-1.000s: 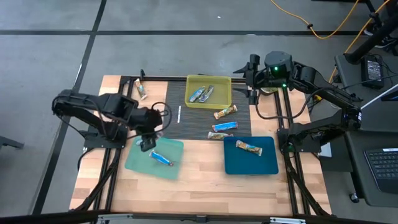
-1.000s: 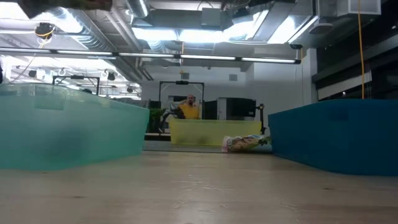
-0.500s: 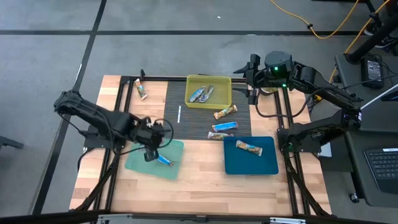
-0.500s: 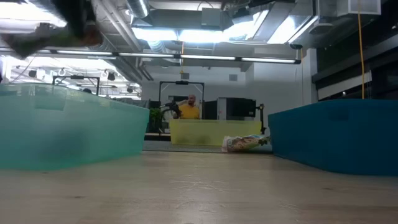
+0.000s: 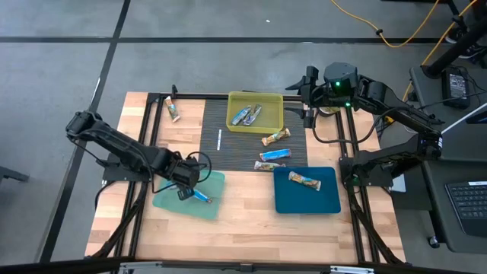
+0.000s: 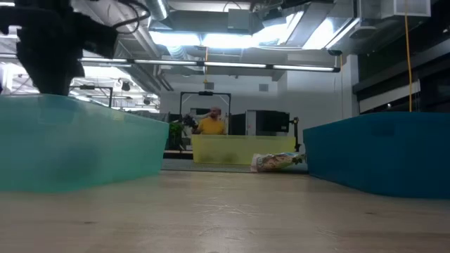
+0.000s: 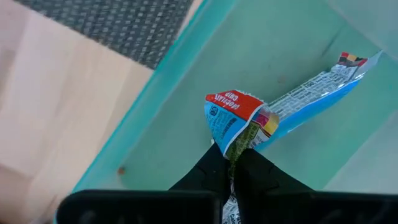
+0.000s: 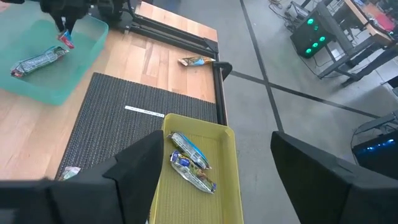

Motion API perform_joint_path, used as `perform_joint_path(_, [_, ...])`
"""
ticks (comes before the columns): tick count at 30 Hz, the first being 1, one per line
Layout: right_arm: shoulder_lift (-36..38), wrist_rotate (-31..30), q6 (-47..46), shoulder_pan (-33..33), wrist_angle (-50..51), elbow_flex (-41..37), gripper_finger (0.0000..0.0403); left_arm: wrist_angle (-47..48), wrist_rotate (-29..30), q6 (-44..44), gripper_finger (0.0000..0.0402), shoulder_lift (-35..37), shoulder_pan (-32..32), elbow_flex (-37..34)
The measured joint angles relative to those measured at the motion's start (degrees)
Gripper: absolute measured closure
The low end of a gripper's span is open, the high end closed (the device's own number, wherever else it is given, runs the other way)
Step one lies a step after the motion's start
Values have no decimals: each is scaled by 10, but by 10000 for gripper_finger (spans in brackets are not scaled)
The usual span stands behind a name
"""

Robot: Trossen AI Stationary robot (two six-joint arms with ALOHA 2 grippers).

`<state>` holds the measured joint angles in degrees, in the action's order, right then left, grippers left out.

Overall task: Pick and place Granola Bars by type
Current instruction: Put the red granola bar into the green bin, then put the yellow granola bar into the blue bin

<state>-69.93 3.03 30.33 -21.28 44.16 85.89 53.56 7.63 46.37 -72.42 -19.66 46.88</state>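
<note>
Workspace: wooden table (image 5: 243, 228) on a grey workshop floor, with a dark ribbed mat (image 5: 243, 144) at its centre.
Bins: teal tray (image 5: 166, 201) on my left, dark blue tray (image 5: 323, 199) on my right, yellow tray (image 5: 272, 124) at the far edge of the mat.
Left gripper (image 5: 185, 190): I held it low over the teal tray, fingers (image 7: 208, 174) pinched shut on the end of a blue granola bar (image 7: 239, 121); a second blue bar (image 7: 314, 99) lay on the tray floor just beyond it.
Right gripper (image 5: 307, 82): parked to the right of the yellow tray, fingers spread wide, holding nothing.
Other bars: two (image 8: 191, 160) in the yellow tray, one (image 5: 303, 180) in the dark blue tray, three (image 5: 274, 147) on the mat, one (image 5: 174, 112) on the wood at far left.
Step in hand: placing, by my reading.
Next move: I judged it called for opening the fingers, then rising straight up clear of the tray wall.
</note>
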Motion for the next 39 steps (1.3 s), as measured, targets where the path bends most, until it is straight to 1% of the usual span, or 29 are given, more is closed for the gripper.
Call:
perform_joint_path(4, [0,0,0,0,0,0,105,-31,-4,7,390,0,0,-21])
perform_joint_path(9, [0,0,1,0,0,0,105,-32,-18,21,389,0,0,-32])
perform_joint_path(14, [0,0,10,0,0,0,105,-32,-20,33,383,0,0,-32])
perform_joint_path(18, [0,0,16,0,0,0,105,-25,-20,60,356,0,0,-32])
perform_joint_path(25, [0,0,17,0,1,0,105,-12,-27,71,286,5,0,-29])
perform_joint_path(28, [0,0,19,0,5,0,105,8,-28,71,262,6,3,-5])
perform_joint_path(31, [0,-9,19,0,7,0,105,34,-28,68,245,6,15,35])
perform_joint_path(35, [0,-35,22,0,6,0,105,49,-28,40,232,6,42,112])
perform_joint_path(39, [0,-62,42,0,-3,0,105,61,-17,19,230,6,85,195])
